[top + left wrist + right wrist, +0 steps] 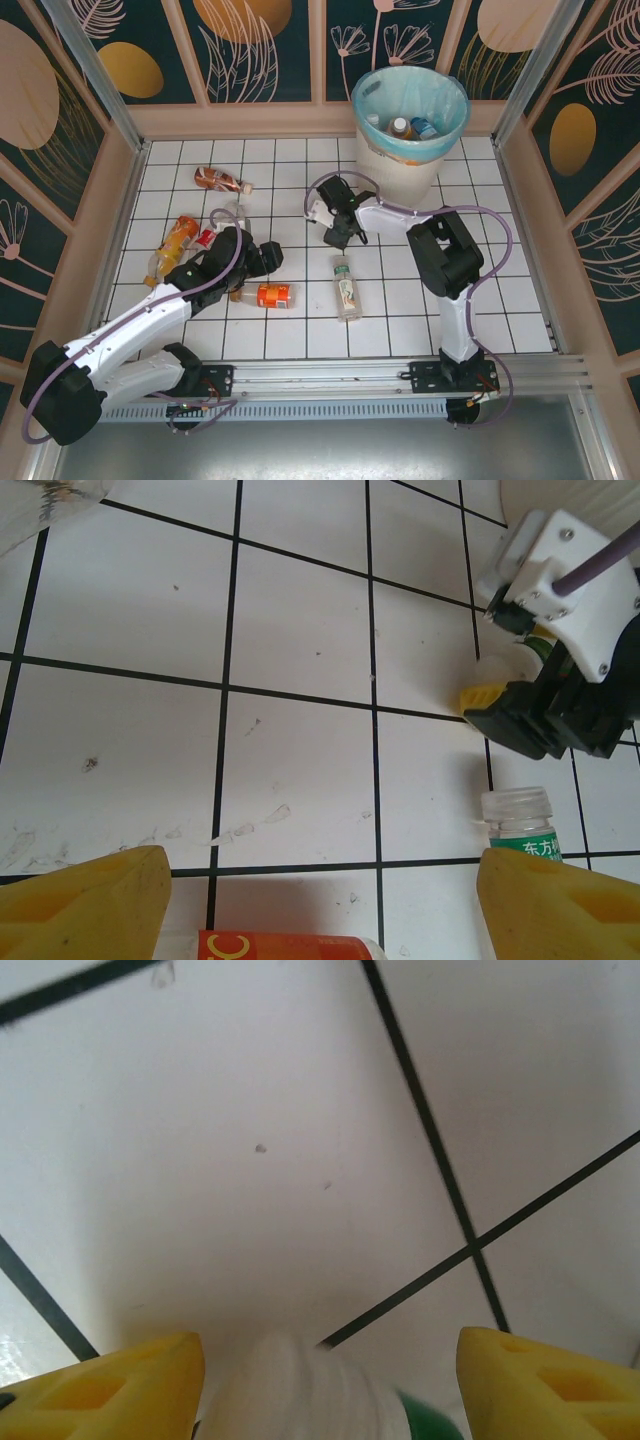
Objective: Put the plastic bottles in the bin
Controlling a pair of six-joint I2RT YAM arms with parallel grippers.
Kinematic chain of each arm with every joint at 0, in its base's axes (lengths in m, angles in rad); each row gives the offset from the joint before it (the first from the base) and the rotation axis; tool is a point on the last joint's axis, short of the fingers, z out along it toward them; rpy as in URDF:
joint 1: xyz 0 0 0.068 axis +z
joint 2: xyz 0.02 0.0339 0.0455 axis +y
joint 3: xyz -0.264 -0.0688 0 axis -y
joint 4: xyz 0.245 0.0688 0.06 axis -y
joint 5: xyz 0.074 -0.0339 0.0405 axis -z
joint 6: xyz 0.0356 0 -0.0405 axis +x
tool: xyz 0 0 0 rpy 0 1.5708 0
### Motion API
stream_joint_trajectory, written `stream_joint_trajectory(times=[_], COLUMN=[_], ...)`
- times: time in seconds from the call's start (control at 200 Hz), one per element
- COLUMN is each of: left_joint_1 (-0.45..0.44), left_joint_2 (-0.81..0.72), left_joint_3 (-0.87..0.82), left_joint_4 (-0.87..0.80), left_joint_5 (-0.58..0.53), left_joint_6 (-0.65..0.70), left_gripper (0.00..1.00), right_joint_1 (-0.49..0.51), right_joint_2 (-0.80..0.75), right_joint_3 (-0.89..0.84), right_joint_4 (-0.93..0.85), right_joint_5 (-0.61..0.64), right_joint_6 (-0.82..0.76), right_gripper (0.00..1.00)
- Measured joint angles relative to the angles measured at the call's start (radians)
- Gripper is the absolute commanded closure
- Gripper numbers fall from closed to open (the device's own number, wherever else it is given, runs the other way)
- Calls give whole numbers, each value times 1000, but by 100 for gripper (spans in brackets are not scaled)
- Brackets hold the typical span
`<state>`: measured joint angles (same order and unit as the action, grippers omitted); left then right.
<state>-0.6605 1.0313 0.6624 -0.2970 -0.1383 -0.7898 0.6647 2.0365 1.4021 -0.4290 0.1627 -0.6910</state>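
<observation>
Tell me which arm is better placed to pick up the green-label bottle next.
Right. The right gripper is open around the white cap of the green-label bottle. The left gripper is open near the orange bottle, farther away.

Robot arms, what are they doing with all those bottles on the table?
They are tidying bottles into the bin. A few bottles already lie inside it. The right gripper is open, low over the cap end of the green-label bottle, not gripping it. The left gripper is open too, right by the orange-label bottle. A brown bottle waits further left.
</observation>
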Motion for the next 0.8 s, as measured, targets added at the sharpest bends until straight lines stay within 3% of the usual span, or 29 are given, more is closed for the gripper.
stream_joint_trajectory(times=[0.27,0.45,0.801], left_joint_1=[0,0,0], left_joint_2=[23,30,59], left_joint_3=[16,21,21], left_joint_4=[-3,-2,6], left_joint_5=[0,0,4], left_joint_6=[4,11,27], left_gripper=[19,19,19], right_joint_1=[1,-1,-18], right_joint_2=[-1,-16,-158], right_joint_3=[-7,-28,-97], right_joint_4=[55,90,90], right_joint_5=[36,50,18], right_joint_6=[-48,-68,-71], right_gripper=[34,25,28])
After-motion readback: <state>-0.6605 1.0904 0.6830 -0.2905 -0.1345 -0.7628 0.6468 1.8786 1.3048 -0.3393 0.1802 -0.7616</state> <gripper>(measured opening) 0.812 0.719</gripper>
